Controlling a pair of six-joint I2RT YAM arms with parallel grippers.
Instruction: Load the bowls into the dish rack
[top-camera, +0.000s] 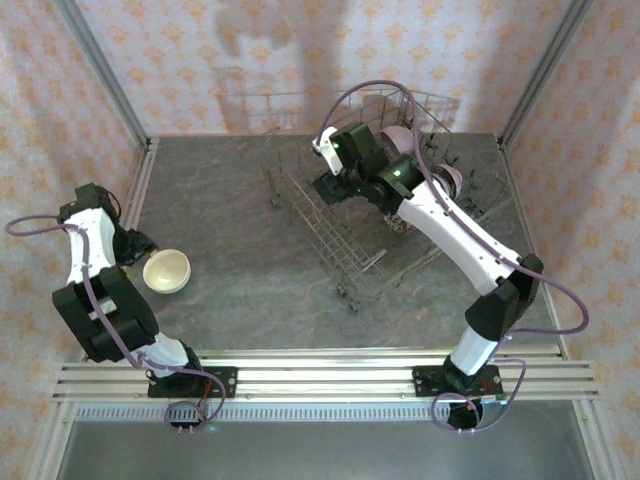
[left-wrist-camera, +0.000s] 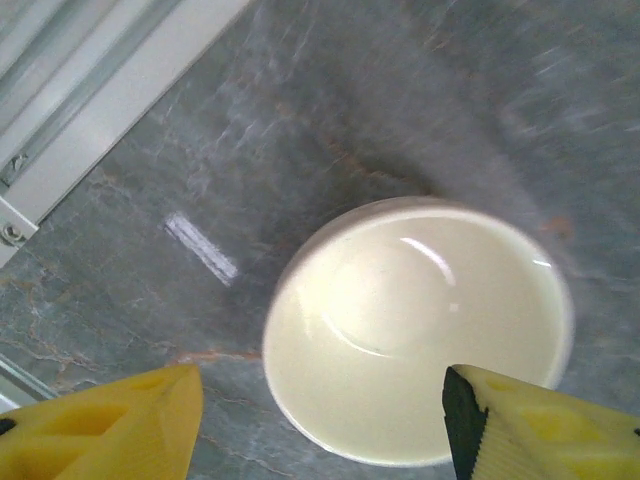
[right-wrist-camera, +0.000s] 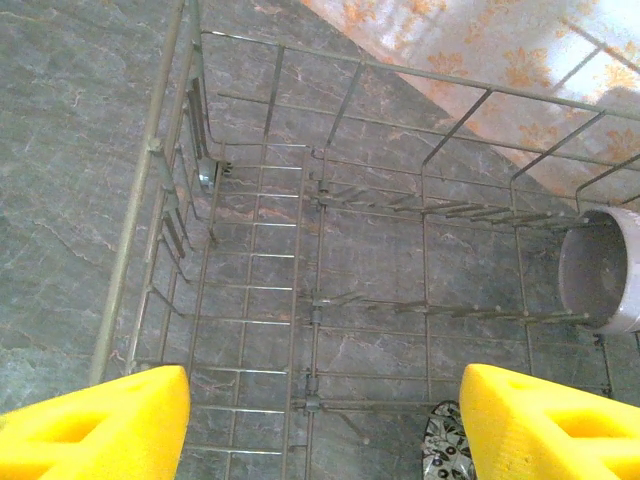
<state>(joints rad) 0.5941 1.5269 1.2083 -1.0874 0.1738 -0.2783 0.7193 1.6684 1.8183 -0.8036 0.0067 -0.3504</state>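
**A robot test cell dressed as a kitchen**

This is a lab rig rather than a real room. Thin panels of pink patterned wallpaper (top-camera: 200, 60) stand on the left, far and right sides, held by bare aluminium posts (top-camera: 100, 70). The work surface is a grey marble-look tabletop (top-camera: 230, 200). Slotted aluminium rails (top-camera: 330, 375) run along its near edge — two white-and-black robot arms (top-camera: 460, 240) are bolted there, trailing purple cables (top-camera: 372, 84). A wire dish rack (top-camera: 330, 225) adds the kitchen touch.
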